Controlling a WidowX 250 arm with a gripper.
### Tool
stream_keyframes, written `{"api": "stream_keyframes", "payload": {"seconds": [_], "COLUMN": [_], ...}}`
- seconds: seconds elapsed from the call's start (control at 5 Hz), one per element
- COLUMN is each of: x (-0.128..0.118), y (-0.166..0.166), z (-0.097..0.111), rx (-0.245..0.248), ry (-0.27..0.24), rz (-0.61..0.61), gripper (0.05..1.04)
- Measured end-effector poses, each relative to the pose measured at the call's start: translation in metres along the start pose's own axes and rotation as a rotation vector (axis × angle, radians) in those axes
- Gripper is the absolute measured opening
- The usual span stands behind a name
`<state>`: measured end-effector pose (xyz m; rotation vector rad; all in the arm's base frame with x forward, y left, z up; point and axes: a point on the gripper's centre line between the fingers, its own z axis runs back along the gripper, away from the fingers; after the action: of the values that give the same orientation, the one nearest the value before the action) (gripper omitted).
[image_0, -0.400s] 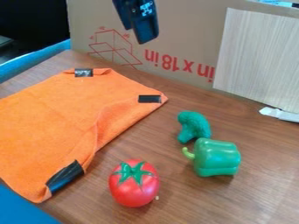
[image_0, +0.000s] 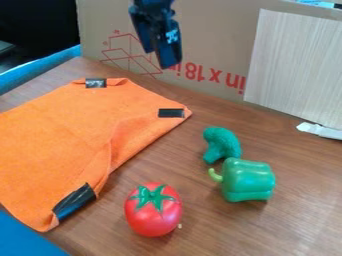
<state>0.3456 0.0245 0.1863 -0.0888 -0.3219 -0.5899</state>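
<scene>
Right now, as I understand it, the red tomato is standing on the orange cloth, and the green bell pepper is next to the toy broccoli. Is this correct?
Not quite: in the camera view, the red tomato stands on the bare wooden table, not on the orange cloth. The green bell pepper is indeed next to the toy broccoli.

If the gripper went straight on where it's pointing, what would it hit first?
Probably the orange cloth, near the black tape at its right corner. The gripper points downward, but its depth is unclear, so the wooden table beside the cloth could come first.
</scene>
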Motion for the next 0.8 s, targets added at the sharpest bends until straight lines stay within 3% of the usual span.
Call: {"api": "stream_keyframes", "payload": {"seconds": [0.4,0.8], "x": [-0.009,-0.034], "y": [0.044,0.081], "z": [-0.032,-0.036], "rx": [0.061,0.157], "ry": [0.024,0.029], "rz": [0.080,0.111], "gripper": [1.000,1.000]}}
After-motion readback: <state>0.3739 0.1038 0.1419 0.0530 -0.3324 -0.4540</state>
